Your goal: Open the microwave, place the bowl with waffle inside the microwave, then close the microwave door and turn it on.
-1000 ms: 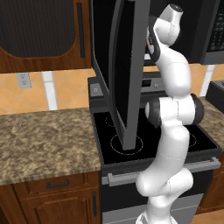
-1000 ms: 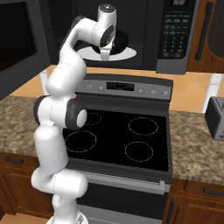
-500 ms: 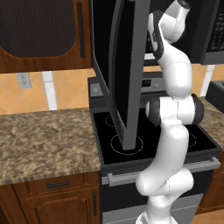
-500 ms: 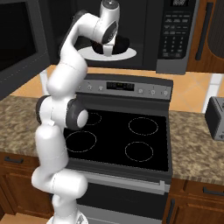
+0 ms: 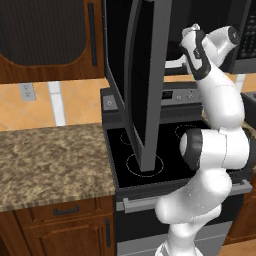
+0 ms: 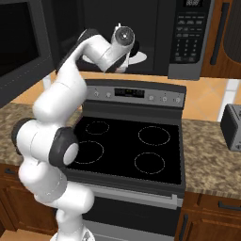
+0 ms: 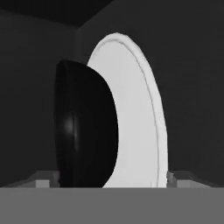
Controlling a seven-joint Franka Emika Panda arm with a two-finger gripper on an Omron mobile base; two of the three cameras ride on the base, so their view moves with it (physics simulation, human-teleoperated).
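One small shallow round black bowl (image 7: pixel 83 127) sits against the white round turntable (image 7: pixel 135 118) inside the large black over-range microwave (image 6: pixel 141 28), so the placing step looks nearly done. The waffle cannot be made out. The two-finger gripper (image 6: pixel 123 55) reaches into the cavity; whether it grips the bowl cannot be told. The wide dark glass microwave door (image 5: pixel 142 80) stands swung open, giving the arm room.
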